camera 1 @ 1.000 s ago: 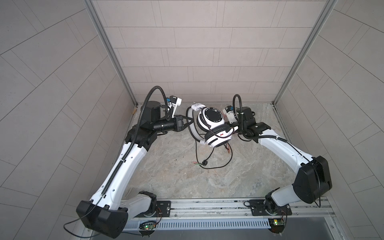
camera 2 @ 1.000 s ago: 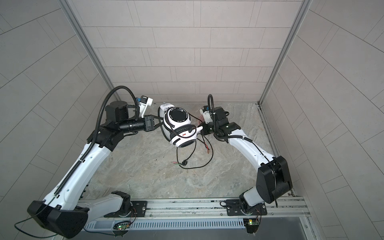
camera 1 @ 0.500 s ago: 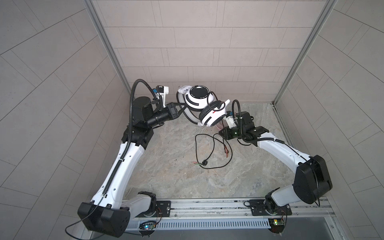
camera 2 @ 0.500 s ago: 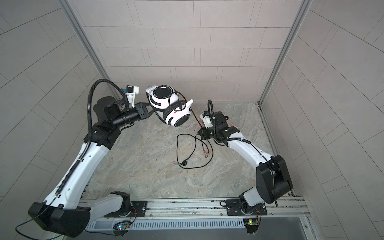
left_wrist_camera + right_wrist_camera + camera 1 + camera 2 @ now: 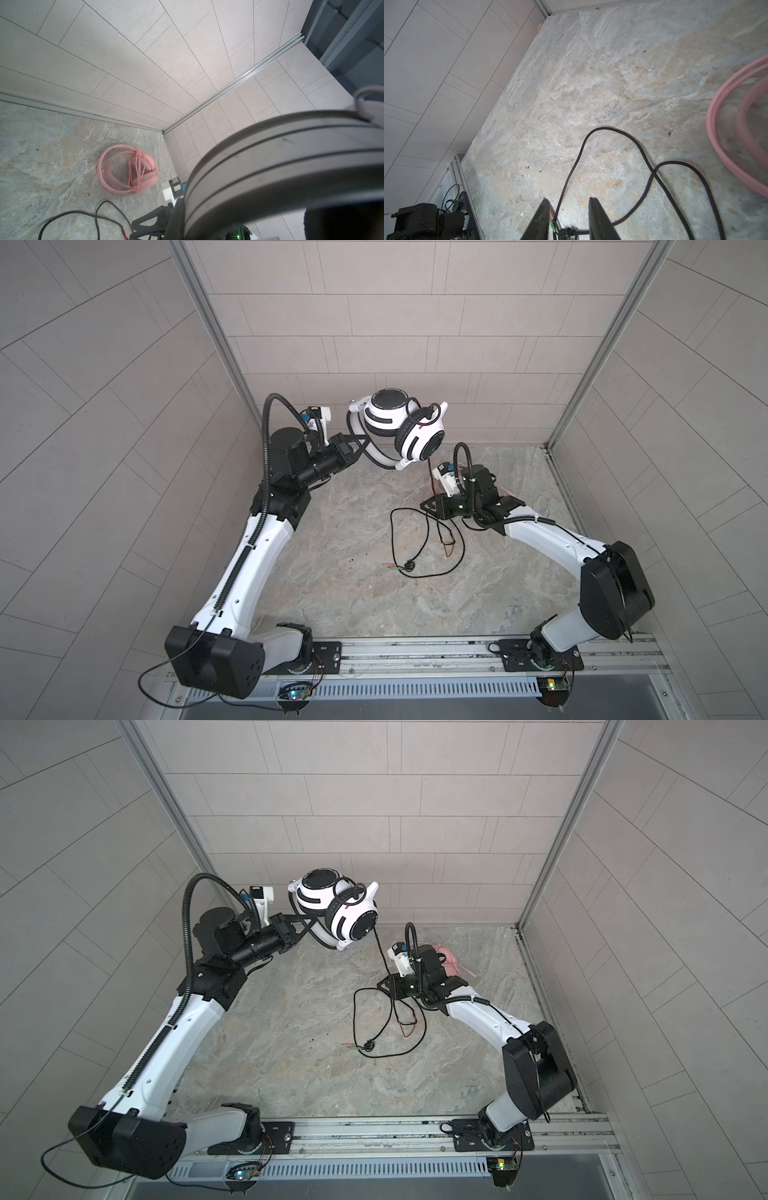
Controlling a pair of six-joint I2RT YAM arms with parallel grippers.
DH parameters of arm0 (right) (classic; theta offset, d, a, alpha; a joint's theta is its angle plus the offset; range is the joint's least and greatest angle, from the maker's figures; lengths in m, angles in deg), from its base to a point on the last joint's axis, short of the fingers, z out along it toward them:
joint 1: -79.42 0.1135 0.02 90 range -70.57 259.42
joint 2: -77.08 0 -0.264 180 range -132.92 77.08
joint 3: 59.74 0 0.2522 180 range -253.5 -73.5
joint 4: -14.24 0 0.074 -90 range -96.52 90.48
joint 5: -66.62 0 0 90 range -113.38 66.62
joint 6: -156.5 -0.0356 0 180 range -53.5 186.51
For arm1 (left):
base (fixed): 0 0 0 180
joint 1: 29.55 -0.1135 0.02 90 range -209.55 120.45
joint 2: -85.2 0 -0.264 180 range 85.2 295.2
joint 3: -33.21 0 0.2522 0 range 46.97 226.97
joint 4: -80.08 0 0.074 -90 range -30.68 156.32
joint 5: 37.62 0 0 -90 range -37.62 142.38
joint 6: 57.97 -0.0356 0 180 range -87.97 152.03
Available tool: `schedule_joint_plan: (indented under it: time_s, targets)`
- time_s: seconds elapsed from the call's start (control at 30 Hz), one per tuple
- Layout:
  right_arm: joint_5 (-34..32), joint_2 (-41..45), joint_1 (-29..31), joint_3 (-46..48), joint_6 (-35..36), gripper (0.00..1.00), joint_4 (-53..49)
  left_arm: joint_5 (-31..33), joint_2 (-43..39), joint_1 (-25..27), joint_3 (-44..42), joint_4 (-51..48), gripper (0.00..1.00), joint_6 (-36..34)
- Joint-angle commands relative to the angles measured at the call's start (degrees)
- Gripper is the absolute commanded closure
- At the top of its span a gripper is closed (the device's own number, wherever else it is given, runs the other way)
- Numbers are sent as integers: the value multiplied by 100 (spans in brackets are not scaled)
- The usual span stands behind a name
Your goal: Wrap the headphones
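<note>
Near the back wall, white-and-black headphones (image 5: pixel 401 429) (image 5: pixel 338 911): raised clear of the stone-patterned floor (image 5: pixel 332 580), cups folded close together, seen in both top views.
Left gripper (image 5: pixel 362 444) (image 5: pixel 302 929): clamped tight on the white headband (image 5: pixel 376 460) and carrying the whole headset. In the left wrist view the white-and-black headphones (image 5: pixel 280 158) fill the foreground, out of focus.
Black cable (image 5: pixel 381 957): drops from the lower cup to the floor, then sprawls in loose loops (image 5: pixel 608 128), with the plug end (image 5: pixel 409 568) lying mid-floor.
Right gripper (image 5: pixel 428 506) (image 5: pixel 569 220): low over the floor at the loops, fingers (image 5: pixel 598 220) parted by a narrow gap and gripping nothing. A run of black cable shows within that gap.
Pink headphones (image 5: pixel 145 179): on the floor near the back right corner, with the pink cable (image 5: pixel 136 166) wound around them. In a top view (image 5: pixel 451 963) they are largely hidden behind the right arm.
</note>
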Motion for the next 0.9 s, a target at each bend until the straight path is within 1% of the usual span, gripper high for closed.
schedule_joint_plan:
  time_s: [0.0,0.17,0.27,0.37,0.4,0.43,0.47,0.5,0.53,0.6,0.7,0.8,0.87]
  targets:
    - [158,-175,110,95,-175,66,264,104,-115,-77,415,242,100,239]
    - [127,-167,158,479,-251,64,427,430,-144,-451,591,191,100,564]
    - [119,-115,232,672,-296,64,526,775,-130,-697,647,270,100,839]
    - [26,-20,337,849,-308,64,592,1199,-75,-832,667,275,100,1011]
    - [-28,25,378,908,-308,65,605,1346,-54,-862,660,250,100,1070]
    - [-56,60,419,942,-287,69,585,1480,-20,-887,653,224,100,1121]
    - [-106,97,455,948,-254,76,530,1629,-1,-893,647,176,100,1133]
    - [-192,154,518,932,-195,85,393,1873,12,-891,647,62,100,1122]
    - [-322,223,591,878,-99,90,174,2210,10,-889,647,-183,100,1086]
    - [-643,396,793,768,186,95,-277,2926,2,-888,610,-541,100,946]
    - [-1165,636,1105,587,653,97,-1083,3995,-101,-879,451,-925,100,575]
    - [-1729,814,1412,390,1113,97,-1823,5033,-328,-857,55,-942,100,352]
    - [-2004,886,1601,92,1235,97,-2438,5622,-414,-766,-159,-862,100,169]
